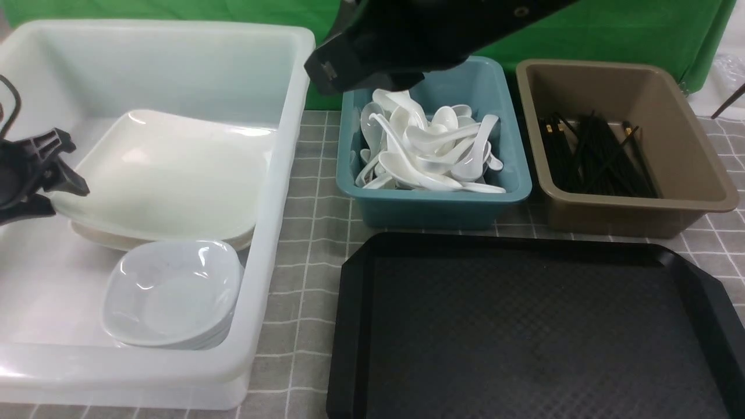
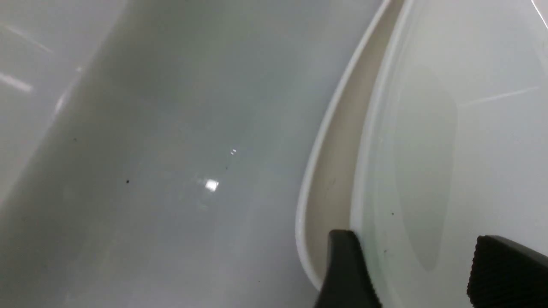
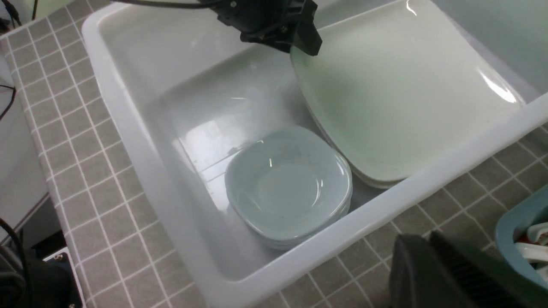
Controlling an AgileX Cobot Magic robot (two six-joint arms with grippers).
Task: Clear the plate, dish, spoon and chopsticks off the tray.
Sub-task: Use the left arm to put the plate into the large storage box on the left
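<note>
Left gripper is sitting unclenched astride the plate rim in the white tub at frame left, right gripper clenched empty, tray bare; lifting crooked risks snagging the rim.

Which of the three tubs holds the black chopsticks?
The brown tub, farthest right. Its black sticks set it apart: the teal tub holds white spoons, and the big white tub holds plates and dishes.

- The tray lies on the counter, nearest the robot.
- A large tub to its left holds the plate behind stacked dishes.
- Behind the tray: spoon tub, then chopstick tub to the right.
</note>
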